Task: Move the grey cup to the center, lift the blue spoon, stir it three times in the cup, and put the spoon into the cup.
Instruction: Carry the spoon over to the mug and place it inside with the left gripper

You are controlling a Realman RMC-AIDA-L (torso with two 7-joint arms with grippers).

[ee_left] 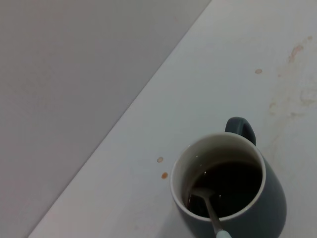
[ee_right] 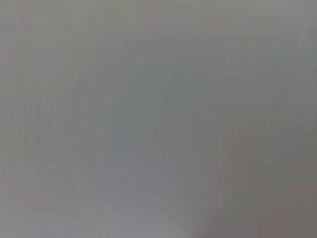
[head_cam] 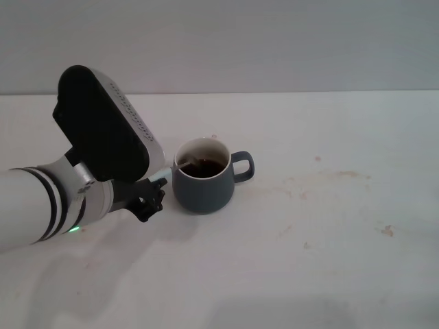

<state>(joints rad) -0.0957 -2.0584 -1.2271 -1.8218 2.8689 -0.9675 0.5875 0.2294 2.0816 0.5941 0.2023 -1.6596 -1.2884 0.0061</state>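
Head view: the cup (head_cam: 203,184) stands at the middle of the white surface (head_cam: 329,260), handle pointing to the frame's right, dark liquid inside. The left tool (head_cam: 152,192) sits just left of the cup, pinching the pale handle end of the spoon (head_cam: 180,166), whose bowl dips into the liquid.

Left wrist view: the cup (ee_left: 233,193) fills the lower right; the spoon (ee_left: 210,210) slants from the bottom edge into the liquid.

Right wrist view: only blank grey.
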